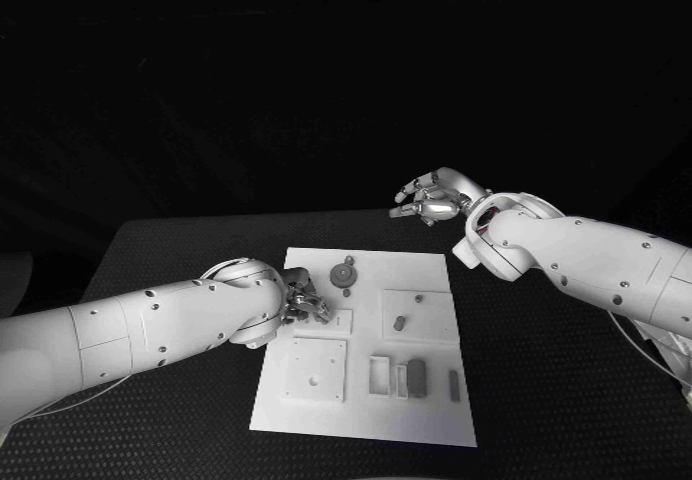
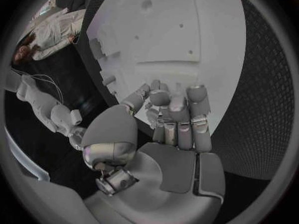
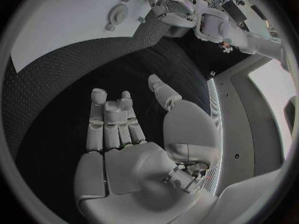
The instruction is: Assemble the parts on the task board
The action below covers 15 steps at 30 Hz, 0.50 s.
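Task board (image 1: 433, 415): white plate, near edge closest to the camera, lying flat at the middle of the black desk (image 1: 562, 400). Parts on the board: a long dark piece (image 1: 417, 376) seated in a raised holder on the near half, a slim dark piece (image 1: 454, 385) just beside it, a small dark piece (image 1: 402, 323) on a square block at the middle, a round dark piece (image 1: 345, 273) on the far half. Left hand (image 1: 303, 305): over the board's left edge, fingers curled together with their tips just above the board surface; whether a part is pinched cannot be told. Right hand (image 1: 430, 198): raised beyond the board's far right corner, well apart from it, fingers spread, holding nothing.
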Each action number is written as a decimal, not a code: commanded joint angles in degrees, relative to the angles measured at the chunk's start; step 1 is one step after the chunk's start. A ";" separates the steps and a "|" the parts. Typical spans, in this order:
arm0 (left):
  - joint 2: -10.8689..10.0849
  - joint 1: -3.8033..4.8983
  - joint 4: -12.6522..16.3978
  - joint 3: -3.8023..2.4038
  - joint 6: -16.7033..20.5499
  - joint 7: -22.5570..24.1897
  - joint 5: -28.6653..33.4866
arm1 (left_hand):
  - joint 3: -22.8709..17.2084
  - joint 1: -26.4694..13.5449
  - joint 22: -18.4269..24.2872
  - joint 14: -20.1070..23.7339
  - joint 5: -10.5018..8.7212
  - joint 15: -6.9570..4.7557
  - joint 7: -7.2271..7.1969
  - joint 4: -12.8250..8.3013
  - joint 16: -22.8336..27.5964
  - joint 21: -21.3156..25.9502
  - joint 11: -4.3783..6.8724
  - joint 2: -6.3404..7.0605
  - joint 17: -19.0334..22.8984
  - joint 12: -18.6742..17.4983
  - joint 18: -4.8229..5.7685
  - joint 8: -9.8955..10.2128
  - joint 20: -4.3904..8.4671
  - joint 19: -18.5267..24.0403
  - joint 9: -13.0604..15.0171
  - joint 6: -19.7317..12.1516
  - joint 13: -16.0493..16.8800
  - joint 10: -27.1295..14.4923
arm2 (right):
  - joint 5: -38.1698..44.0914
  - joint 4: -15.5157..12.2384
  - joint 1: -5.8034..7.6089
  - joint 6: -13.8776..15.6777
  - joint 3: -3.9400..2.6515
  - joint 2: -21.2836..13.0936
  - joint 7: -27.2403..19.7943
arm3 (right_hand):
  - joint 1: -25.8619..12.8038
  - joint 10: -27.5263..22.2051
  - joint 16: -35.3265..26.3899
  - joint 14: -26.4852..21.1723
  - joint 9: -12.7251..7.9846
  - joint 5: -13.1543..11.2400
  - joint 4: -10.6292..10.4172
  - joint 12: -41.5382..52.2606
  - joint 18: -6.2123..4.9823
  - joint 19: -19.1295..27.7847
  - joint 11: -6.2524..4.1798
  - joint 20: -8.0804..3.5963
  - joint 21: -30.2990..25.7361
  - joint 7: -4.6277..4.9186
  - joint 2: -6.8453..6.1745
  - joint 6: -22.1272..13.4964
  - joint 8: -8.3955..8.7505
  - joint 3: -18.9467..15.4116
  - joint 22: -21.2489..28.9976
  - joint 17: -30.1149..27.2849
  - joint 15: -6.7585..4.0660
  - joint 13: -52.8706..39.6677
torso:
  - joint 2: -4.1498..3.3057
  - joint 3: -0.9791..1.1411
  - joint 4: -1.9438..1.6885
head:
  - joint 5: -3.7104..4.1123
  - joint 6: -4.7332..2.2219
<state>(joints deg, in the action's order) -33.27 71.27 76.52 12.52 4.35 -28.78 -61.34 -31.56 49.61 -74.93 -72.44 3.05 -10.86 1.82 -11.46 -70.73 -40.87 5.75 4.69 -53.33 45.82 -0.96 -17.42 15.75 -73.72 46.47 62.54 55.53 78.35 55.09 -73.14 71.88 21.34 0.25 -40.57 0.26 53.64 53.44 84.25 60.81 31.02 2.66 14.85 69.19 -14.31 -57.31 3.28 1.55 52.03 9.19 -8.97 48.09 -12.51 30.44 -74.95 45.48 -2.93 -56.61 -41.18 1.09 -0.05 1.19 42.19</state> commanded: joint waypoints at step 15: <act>-0.03 -0.12 0.25 -0.01 0.10 0.66 -0.79 | -0.51 -0.76 -1.09 1.49 4.52 -0.78 -1.19 1.18 -1.36 0.10 -0.04 -1.15 1.78 0.32 -2.44 0.95 0.10 -0.14 0.28 5.13 -0.34 -0.33 | -0.10 0.00 0.00 -0.82 -0.03 -0.05 -0.43 | -0.52 -0.44 0.30 -0.33 -0.02 0.17 -0.18 0.29 -0.69 -0.04 0.02 0.36 -0.35 0.52 0.27 -0.06 0.11 -0.31 -0.42 -0.09 0.08 0.08 | 0.01 -0.02 -0.04 | -0.13 -0.01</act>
<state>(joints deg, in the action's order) -33.35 71.18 76.60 12.53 4.47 -28.73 -61.82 -32.14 48.90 -74.94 -71.96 7.10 -10.92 1.51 -10.46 -71.85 -40.87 5.63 3.97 -51.68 45.82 -0.97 -16.80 15.74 -73.72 46.73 62.86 55.23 78.43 55.02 -73.13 71.88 21.24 0.25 -40.60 0.26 53.64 53.44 84.25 60.80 31.02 2.66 14.86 69.19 -14.32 -57.30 3.28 1.56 52.03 9.41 -8.97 48.06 -12.51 30.45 -74.94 45.49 -2.92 -56.62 -41.18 1.09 -0.09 1.07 42.11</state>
